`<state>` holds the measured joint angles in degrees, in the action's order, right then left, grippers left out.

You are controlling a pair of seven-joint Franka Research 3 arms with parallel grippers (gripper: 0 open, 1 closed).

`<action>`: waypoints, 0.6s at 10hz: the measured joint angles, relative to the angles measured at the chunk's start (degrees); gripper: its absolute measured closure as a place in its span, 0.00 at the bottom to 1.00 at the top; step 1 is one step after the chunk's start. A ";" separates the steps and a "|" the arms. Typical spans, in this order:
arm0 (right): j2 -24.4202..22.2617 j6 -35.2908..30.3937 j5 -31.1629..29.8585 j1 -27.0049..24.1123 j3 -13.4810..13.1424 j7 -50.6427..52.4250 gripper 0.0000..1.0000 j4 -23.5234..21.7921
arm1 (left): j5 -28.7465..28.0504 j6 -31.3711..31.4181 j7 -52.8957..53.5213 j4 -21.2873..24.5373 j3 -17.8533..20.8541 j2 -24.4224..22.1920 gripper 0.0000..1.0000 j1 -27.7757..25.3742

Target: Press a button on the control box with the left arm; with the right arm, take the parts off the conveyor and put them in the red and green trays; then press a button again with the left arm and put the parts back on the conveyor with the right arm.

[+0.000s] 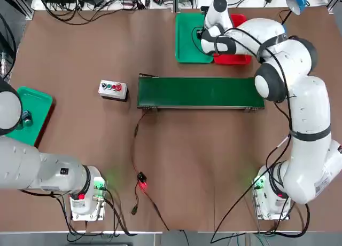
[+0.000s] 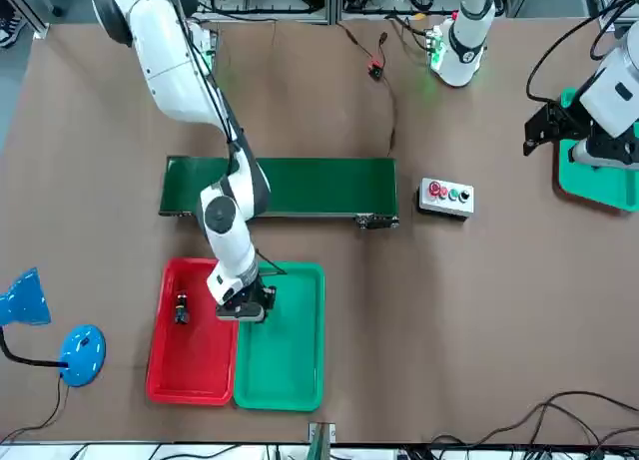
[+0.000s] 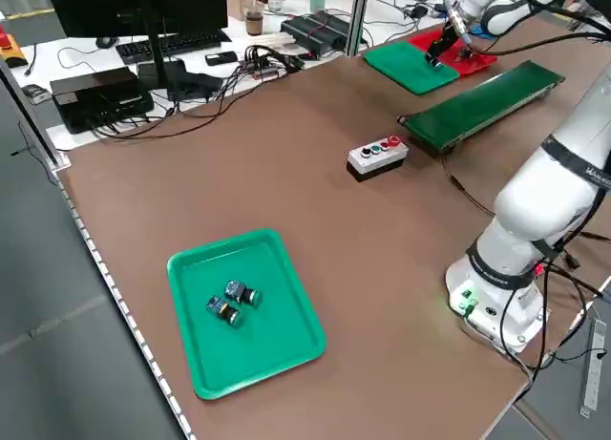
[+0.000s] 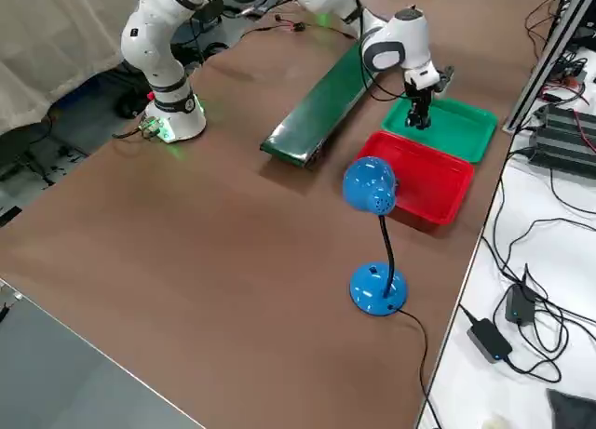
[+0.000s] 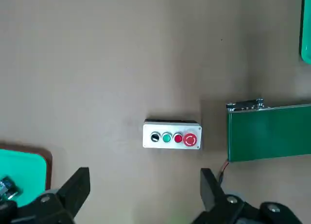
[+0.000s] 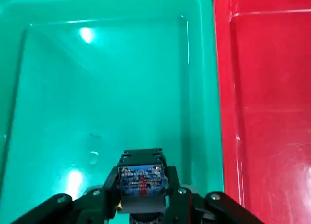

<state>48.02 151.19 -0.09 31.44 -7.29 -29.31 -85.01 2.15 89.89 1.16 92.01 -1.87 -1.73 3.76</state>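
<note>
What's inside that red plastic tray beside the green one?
One small dark part lies inside the red plastic tray, near its outer wall. The right gripper and its arm cover the edge next to the green tray.

Green tray (image 2: 295, 370) beside red tray (image 2: 190, 365); dark-green conveyor (image 2: 300, 186).

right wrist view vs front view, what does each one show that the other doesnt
Only the right wrist view shows the small blue part clamped in the right gripper. Only the front view shows the conveyor, the control box, a dark part lying in the red tray, the blue lamp, and the left gripper, open off to the side. Both show the green tray beside the red tray, with the right gripper above the green one.
</note>
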 joint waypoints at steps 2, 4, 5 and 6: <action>0.73 0.04 0.00 -0.01 0.02 0.15 0.58 0.00 | 0.00 -0.03 0.00 0.00 0.00 0.00 0.00 0.00; 0.79 0.04 -0.01 -0.01 0.03 0.43 0.55 0.01 | 0.00 -0.06 0.00 0.00 0.00 0.00 0.00 0.00; 0.82 0.04 -0.02 -0.01 0.04 0.53 0.48 0.01 | 0.00 -0.07 0.00 0.00 0.00 0.00 0.00 0.00; 0.82 0.04 -0.06 -0.01 0.04 0.93 0.33 0.01 | 0.00 -0.07 0.00 0.00 0.00 0.00 0.00 0.00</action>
<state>48.84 151.23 -0.15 31.43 -7.25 -28.39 -85.00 2.15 89.82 1.16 92.01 -1.87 -1.73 3.76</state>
